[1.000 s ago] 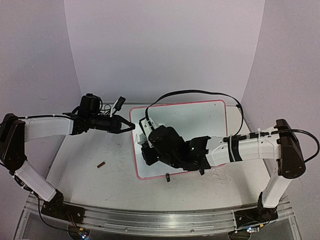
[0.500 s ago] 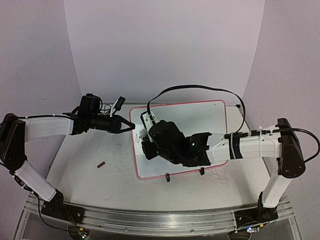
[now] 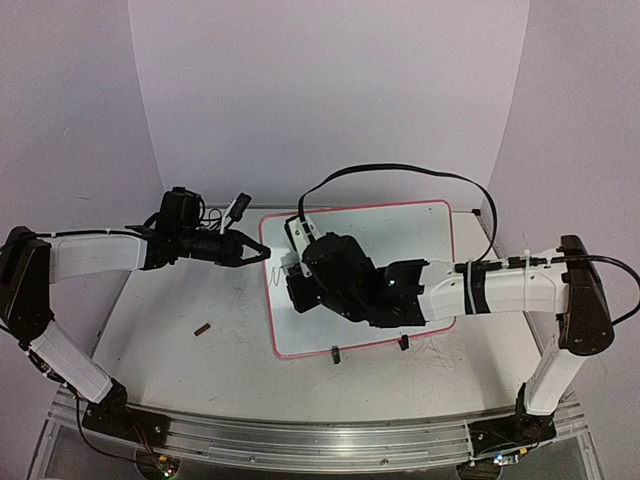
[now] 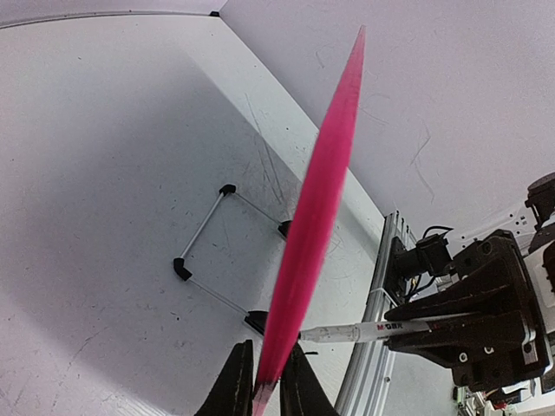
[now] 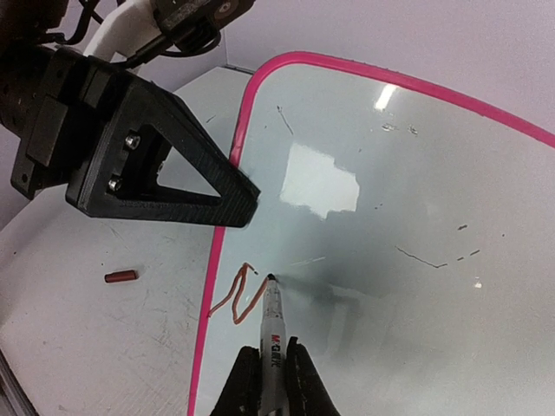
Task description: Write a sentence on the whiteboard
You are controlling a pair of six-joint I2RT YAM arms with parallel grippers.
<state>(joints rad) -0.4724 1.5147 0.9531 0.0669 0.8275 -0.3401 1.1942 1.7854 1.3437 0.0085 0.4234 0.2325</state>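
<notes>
From above, the left gripper (image 3: 258, 254) is reaching in from the side and pinching the left edge of the whiteboard (image 3: 420, 235). The board is standing raised above the table (image 3: 160, 300), and the pinch looks meant to stop it sliding under the pen. The right gripper (image 3: 288, 272) is hanging over the board's left part, near the other gripper, and its arm is hiding much of the white surface. A small reddish-brown piece (image 3: 203, 328), possibly a cap, is lying on the table well apart from the board.

At the left wrist, the two dark fingers are standing narrow with the board's pink rim clamped between them, seen edge-on. Beyond it, the marker (image 4: 347, 331) is pointing in from the right gripper.

At the right wrist, the fingers are gripping the marker's barrel tightly, and its tip is touching the board just inside the left rim. The sentence (image 5: 236, 295) is showing as one reddish zigzag stroke beside the tip. The writing appears barely begun, and starting by the left rim is leaving the rest of the board free for the line.
</notes>
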